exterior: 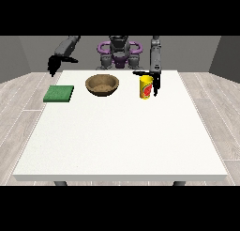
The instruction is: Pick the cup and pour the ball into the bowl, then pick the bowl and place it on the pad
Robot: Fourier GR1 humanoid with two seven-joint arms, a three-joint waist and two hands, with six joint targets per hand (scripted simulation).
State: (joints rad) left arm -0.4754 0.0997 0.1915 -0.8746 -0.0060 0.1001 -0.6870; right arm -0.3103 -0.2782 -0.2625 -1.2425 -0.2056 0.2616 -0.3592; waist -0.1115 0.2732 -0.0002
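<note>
Now reaching: robot hand at the view's right [156, 80], fingers spread, at three o'clock of yellow cylindrical cup [146, 87], itself at three o'clock of brown wooden bowl [102, 84]. Next: closing round cup.

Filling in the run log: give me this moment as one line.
stage: reaching for cup | cup: upright on table | hand at view's right: beside cup | bowl: on table | pad: bare

bowl [102, 84]: wood-look, matt | cup [146, 87]: smooth yellow | pad [59, 93]: matt green | table [117, 136]: smooth white
</note>
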